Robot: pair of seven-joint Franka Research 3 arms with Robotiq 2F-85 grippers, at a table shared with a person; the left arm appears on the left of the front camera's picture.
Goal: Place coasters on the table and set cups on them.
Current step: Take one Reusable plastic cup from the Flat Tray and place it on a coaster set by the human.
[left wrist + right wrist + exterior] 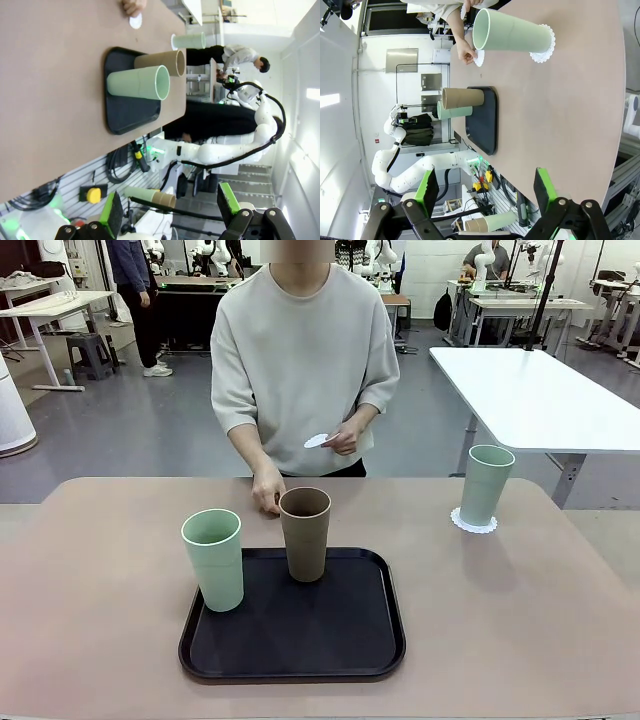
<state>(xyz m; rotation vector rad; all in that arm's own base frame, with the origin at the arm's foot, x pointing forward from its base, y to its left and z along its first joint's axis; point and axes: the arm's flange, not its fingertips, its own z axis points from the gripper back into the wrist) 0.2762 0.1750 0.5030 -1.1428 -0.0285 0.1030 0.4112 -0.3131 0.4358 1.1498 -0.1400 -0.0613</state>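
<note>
The left gripper [169, 205] has its green-padded fingers [111, 215] spread wide. Nothing sits between them and they touch nothing. The right gripper [485, 185] is just as wide apart and also empty, and it hangs well back from the things on the table [520, 620].

A black tray [340, 640] with rounded corners lies on the beige-pink top at the near middle. Two of the cups stand upright on it: a mint green cup [214, 558] by its left edge and a brown cup [305, 533] at the middle of its far edge, close together but apart. The second mint green cup [486, 483] stands upright toward the table's far right, well away from the tray. It rests on a white coaster [473, 524] whose scalloped rim shows all around its base.

A person in a pale sweater stands at the far side. One hand [266, 498] is lowered to the tabletop just behind the brown cup. In the wrist views its fingertips rest on a second coaster [135, 20] lying flat on the table. The other hand [346, 440] is raised at waist height and pinches a third coaster [316, 440] by its edge.

Behind the person, the room has a grey floor, with a white table [540, 395] at the right. More tables and a dark stool [92, 355] stand farther back on the left.
</note>
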